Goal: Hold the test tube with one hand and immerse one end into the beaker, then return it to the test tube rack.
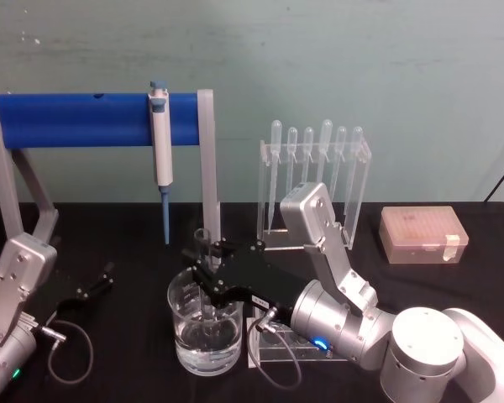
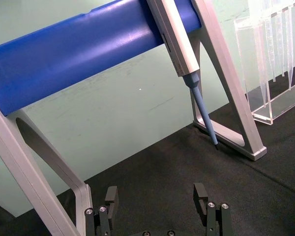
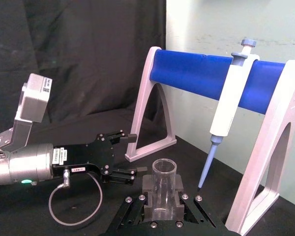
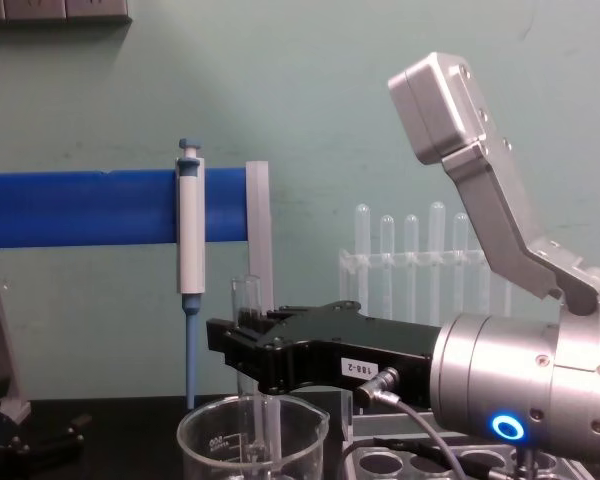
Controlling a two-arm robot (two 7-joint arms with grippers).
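Black table (image 1: 118,239), test tube (image 3: 163,189) between right jaws

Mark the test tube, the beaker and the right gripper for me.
test tube (image 3: 164,187), right wrist view, clear wall below the open rim.
beaker (image 1: 185,336), head view, left side of the glass wall.
right gripper (image 1: 204,270), head view, midway between its fingertips, at the tube.

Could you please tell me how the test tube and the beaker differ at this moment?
The test tube is narrow; the beaker is far wider, with a spout and printed marks. The test tube is clamped in the right end effector, while the beaker stands free on the table. The test tube's lower end reaches inside the beaker. Both are clear glass, upright and open-topped. The left end effector rests open at left.
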